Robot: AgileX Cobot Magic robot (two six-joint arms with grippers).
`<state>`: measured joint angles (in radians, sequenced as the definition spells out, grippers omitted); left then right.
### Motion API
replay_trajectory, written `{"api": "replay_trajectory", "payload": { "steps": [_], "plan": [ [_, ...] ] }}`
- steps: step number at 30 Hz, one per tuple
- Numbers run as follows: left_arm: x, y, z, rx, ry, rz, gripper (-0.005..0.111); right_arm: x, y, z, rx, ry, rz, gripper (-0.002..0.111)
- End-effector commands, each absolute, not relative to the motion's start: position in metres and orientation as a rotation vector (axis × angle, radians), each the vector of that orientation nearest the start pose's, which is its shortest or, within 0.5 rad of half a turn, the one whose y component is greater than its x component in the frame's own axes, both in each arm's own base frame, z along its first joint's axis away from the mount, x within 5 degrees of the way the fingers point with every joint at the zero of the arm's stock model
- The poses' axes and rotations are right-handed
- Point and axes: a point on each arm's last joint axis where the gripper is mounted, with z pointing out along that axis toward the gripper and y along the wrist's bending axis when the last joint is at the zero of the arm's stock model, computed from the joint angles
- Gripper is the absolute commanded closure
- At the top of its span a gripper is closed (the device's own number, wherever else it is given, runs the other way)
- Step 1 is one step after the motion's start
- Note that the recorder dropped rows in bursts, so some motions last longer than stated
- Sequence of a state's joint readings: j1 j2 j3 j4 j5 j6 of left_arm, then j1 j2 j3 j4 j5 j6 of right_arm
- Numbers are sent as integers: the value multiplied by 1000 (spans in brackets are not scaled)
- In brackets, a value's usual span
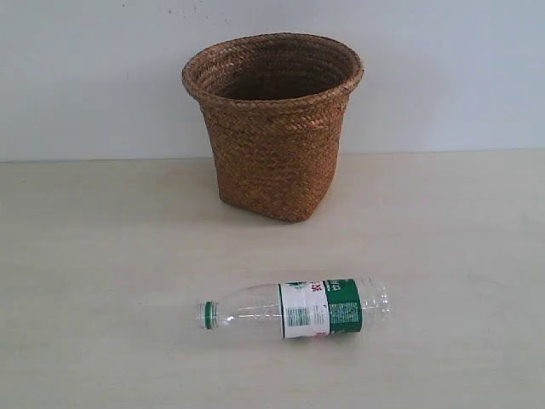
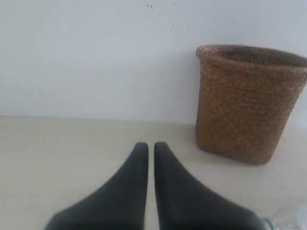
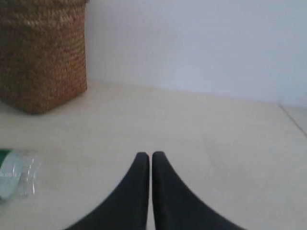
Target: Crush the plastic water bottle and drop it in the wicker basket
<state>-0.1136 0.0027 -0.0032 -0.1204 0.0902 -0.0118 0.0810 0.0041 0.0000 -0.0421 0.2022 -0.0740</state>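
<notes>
The clear plastic water bottle (image 1: 298, 309) lies on its side on the table, green cap ring to the left, white-and-green label around its middle. Behind it stands the brown wicker basket (image 1: 273, 123), upright and open. Neither gripper shows in the exterior view. In the left wrist view my left gripper (image 2: 150, 145) is shut with nothing held; the basket (image 2: 247, 103) is ahead of it and a sliver of the bottle (image 2: 288, 221) shows at the frame's corner. My right gripper (image 3: 150, 155) is shut and empty; the bottle's clear end (image 3: 17, 175) and the basket (image 3: 43, 55) sit off to its side.
The pale wooden table (image 1: 94, 256) meets a white wall (image 1: 85, 68) behind the basket. A table edge or seam (image 3: 293, 117) shows in the right wrist view.
</notes>
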Motion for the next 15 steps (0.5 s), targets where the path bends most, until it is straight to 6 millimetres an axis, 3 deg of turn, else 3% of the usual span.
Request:
{"api": "replay_trajectory", "payload": {
  "steps": [1,7,10,11,15],
  "plan": [
    [56,-6,216,-115,1455,-298,103,56,5,216,-141,1446,-26,108],
    [51,0,237,-280,1200,-472,103,51,4,236,86,1226,260,108],
    [48,1,246,-256,1119,-455,103,48,4,243,95,1146,289,108],
    [45,2,257,-255,1084,-467,103,49,4,243,101,1168,294,108],
    [55,-3,288,-195,1171,-417,103,48,4,270,98,1219,278,108]
  ]
}}
